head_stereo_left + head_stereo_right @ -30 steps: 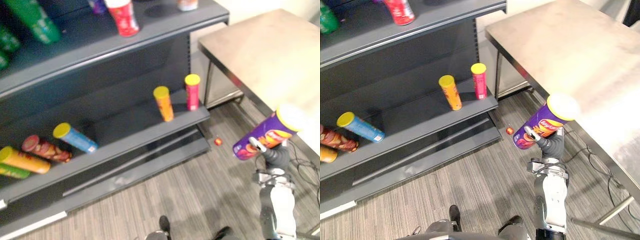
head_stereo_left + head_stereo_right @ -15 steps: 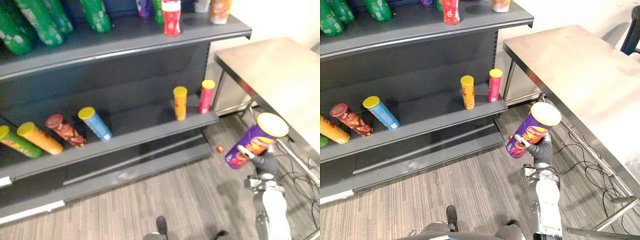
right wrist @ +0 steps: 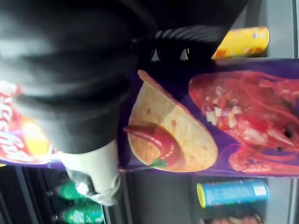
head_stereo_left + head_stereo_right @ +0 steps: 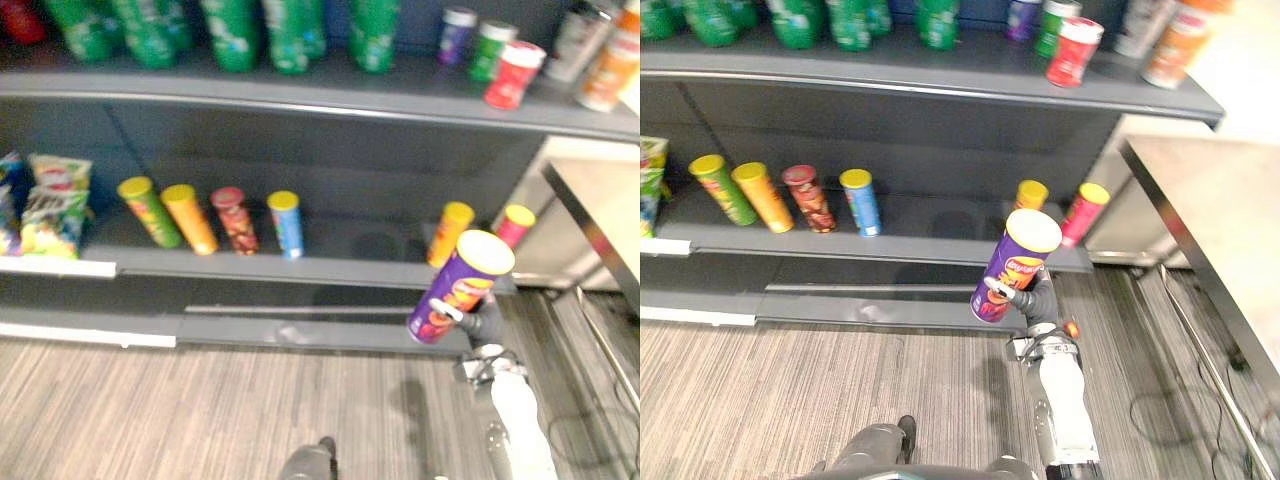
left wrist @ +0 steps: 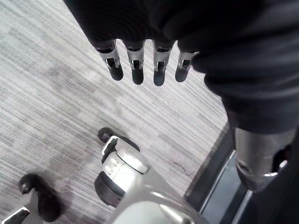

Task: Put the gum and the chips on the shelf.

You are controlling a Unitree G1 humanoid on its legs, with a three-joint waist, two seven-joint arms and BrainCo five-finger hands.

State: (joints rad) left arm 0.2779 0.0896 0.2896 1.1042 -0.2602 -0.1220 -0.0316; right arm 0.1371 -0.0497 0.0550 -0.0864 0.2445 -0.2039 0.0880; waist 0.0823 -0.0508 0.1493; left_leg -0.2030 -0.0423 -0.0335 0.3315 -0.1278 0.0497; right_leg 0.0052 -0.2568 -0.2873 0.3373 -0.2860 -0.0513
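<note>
The lower shelf board (image 4: 940, 252) has a bare stretch between the blue can (image 4: 860, 200) and the orange can (image 4: 1031, 193); open floor (image 4: 790, 370) spreads left; the right hand (image 4: 1025, 298), raised near that board's front edge and seemingly clear of it, has its fingers wrapped round the tilted purple chips can (image 4: 1010, 268); the left hand (image 5: 136, 70) hangs, fingers straight; since a second ago the camera has swung square to the shelf, the grip unchanged.
</note>
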